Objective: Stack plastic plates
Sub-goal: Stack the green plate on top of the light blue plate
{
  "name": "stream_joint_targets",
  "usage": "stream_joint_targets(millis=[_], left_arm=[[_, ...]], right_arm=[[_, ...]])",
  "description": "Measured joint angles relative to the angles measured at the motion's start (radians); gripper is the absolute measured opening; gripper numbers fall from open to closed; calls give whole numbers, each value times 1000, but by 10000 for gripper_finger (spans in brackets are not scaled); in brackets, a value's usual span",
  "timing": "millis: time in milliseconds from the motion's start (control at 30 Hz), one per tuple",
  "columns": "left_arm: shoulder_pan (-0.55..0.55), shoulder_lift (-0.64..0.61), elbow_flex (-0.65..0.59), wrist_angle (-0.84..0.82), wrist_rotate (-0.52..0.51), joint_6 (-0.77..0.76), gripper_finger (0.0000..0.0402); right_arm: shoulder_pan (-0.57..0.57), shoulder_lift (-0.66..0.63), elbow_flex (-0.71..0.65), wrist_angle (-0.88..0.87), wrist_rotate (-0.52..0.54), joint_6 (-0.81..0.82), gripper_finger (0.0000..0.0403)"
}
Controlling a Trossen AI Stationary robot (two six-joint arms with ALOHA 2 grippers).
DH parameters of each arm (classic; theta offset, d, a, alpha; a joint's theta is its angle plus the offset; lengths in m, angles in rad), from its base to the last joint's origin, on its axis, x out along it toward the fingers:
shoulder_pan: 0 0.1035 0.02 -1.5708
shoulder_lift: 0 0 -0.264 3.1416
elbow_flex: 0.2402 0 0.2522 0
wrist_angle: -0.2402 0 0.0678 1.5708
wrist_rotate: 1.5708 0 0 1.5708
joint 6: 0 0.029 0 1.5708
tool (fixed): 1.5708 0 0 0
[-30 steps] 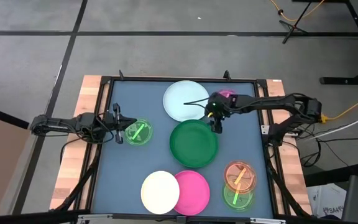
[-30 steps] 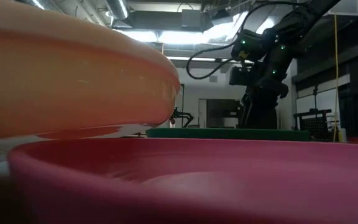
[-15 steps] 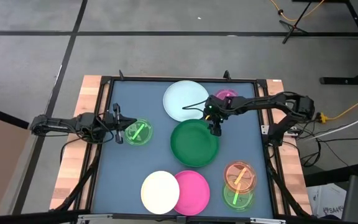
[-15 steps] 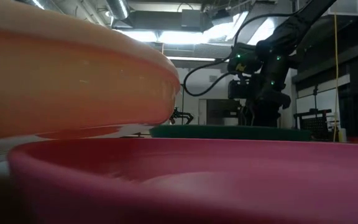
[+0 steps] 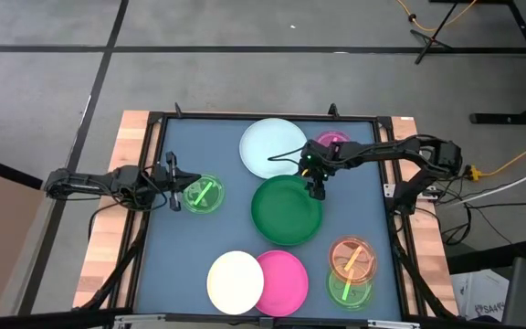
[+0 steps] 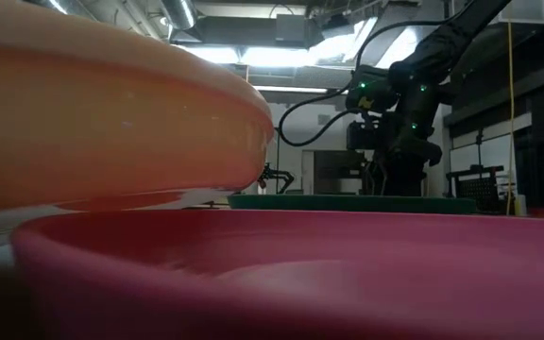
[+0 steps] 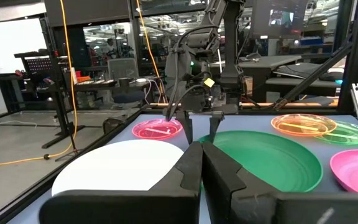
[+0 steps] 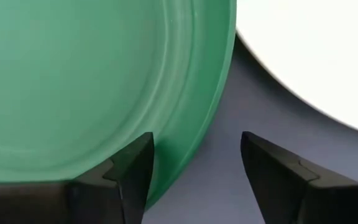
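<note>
Dark blue-grey table mat (image 5: pixel 181 247) in a black frame (image 5: pixel 263 116), wood tabletop edge (image 5: pixel 108 228) outside it. Grey floor with dark seams (image 5: pixel 80 119) around the table. Orange cable (image 5: pixel 510 163) right of table; black stand legs (image 5: pixel 482 27) beyond it.

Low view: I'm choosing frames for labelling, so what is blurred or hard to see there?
Low view: the pink plate and orange plate fill the foreground as soft blurs; the right arm is backlit by ceiling lights. High view: evenly lit and sharp.
</note>
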Motion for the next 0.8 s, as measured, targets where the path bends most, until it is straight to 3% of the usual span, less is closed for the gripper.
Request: stream_joint_targets(millis=[800], left_arm=[[0,0,0,0,0,2,2]], right_arm=[[0,0,0,1,1,0,74]])
